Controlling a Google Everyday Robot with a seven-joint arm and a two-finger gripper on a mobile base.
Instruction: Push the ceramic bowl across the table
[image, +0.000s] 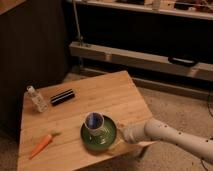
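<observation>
We log the ceramic bowl (103, 141) near the table's (112, 95) front edge, 1 white cup (93, 122) standing in it. The gripper (121, 134) sits at the bowl's right rim; we cannot tell its grip state.

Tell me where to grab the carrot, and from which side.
Grip the carrot across its thick orange middle, coming from above: it lies flat on the table, slanted, with bare wood on either side. The gripper sits at the rim of the bowl opposite the carrot.
</observation>
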